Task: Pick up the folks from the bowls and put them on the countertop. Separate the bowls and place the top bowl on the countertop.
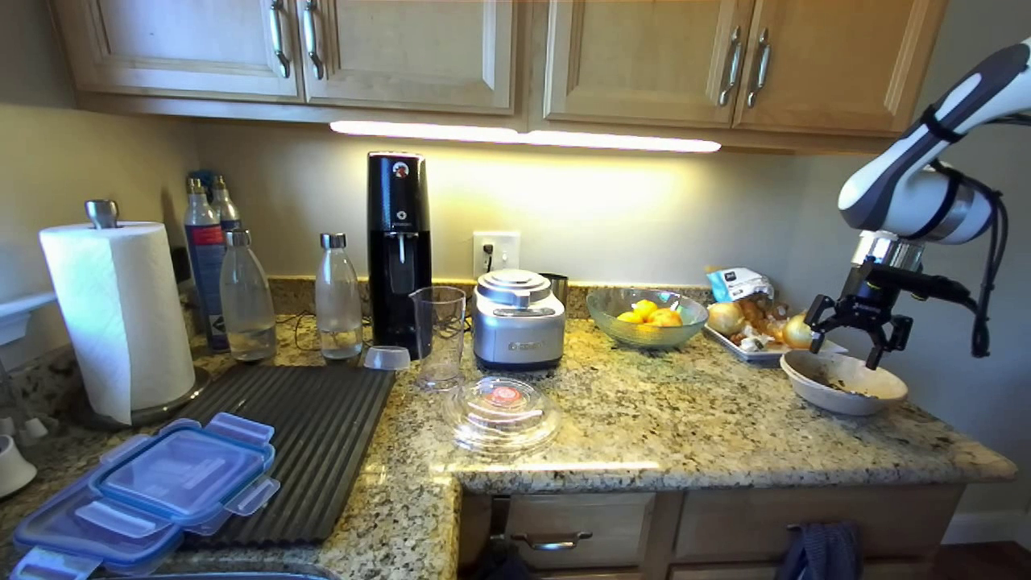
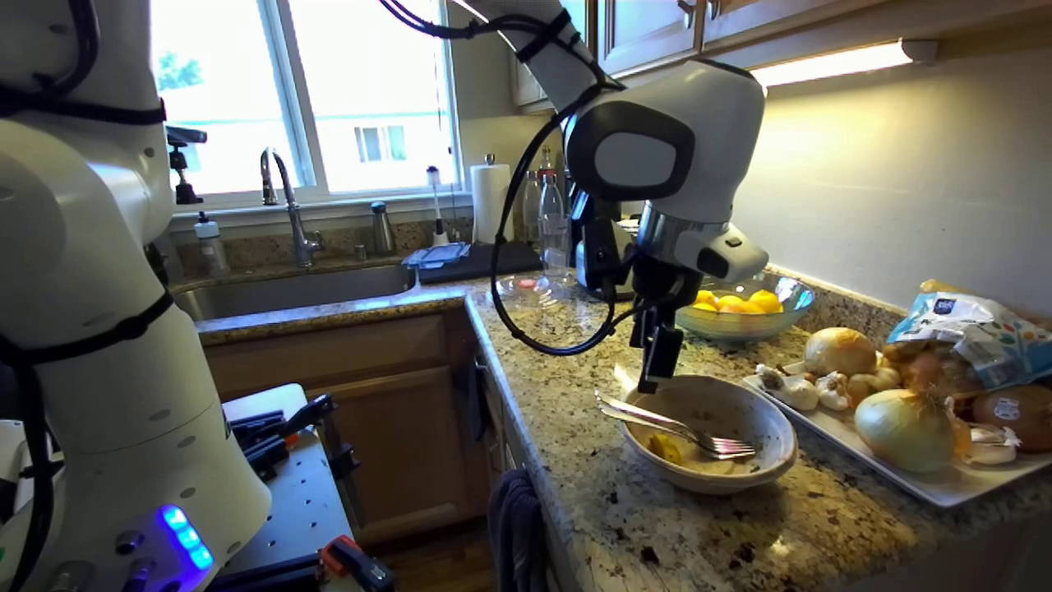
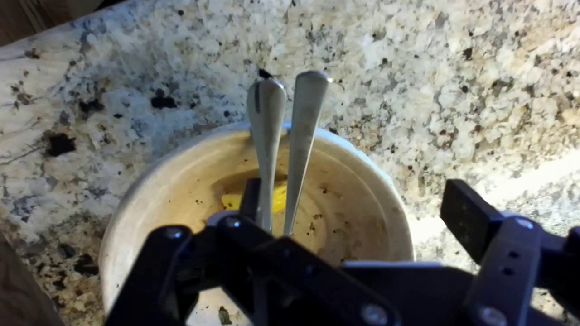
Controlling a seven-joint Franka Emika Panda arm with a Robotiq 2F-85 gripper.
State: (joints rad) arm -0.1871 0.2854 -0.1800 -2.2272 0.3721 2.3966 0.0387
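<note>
Toward the near end of the countertop (image 2: 592,460) in an exterior view, two cream bowls (image 2: 697,483) sit nested and upright, their rims close together. Dark flecks and brownish smears dirty the inside of the top bowl (image 2: 731,403), and a yellow scrap (image 2: 664,449) lies left of its middle. Two shiny metal forks (image 2: 712,444) rest in it, handles poking out past the left rim, the tines that show pointing right. Seen from the wrist, the handles lie slightly apart. Above the bowls hangs the gripper (image 1: 846,348), its fingers spread wide; one overlaps the forks in the wrist view, but I cannot tell whether it touches them. Just right of the bowls is a white tray (image 2: 828,427) of onions (image 2: 902,429); a glass bowl (image 2: 740,327) of yellow fruit (image 2: 764,301) stands farther off.
</note>
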